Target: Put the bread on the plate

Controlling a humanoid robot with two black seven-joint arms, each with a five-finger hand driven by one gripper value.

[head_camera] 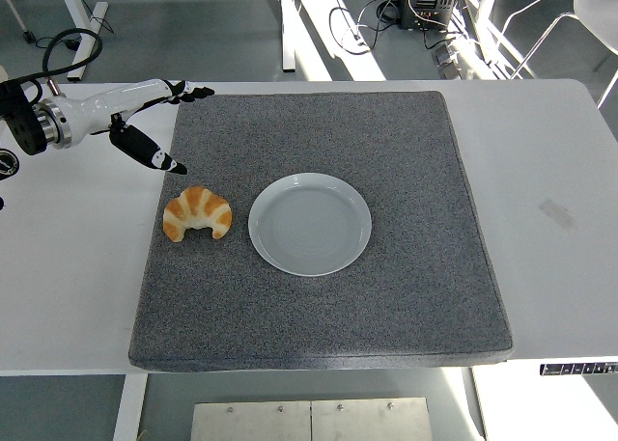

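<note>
A golden croissant (198, 212) lies on the grey mat, close to its left edge. Just to its right sits an empty pale plate (310, 223), near the mat's middle. My left hand (164, 123) reaches in from the left edge, white with black fingertips, hovering above and behind the croissant. Its fingers (198, 92) are stretched out and the thumb (154, 155) points down toward the bread, with nothing held. The hand does not touch the croissant. My right arm is out of sight.
The dark grey mat (406, 267) covers most of the white table (560, 200). Behind the table are a grey floor, table legs and cables (357, 21).
</note>
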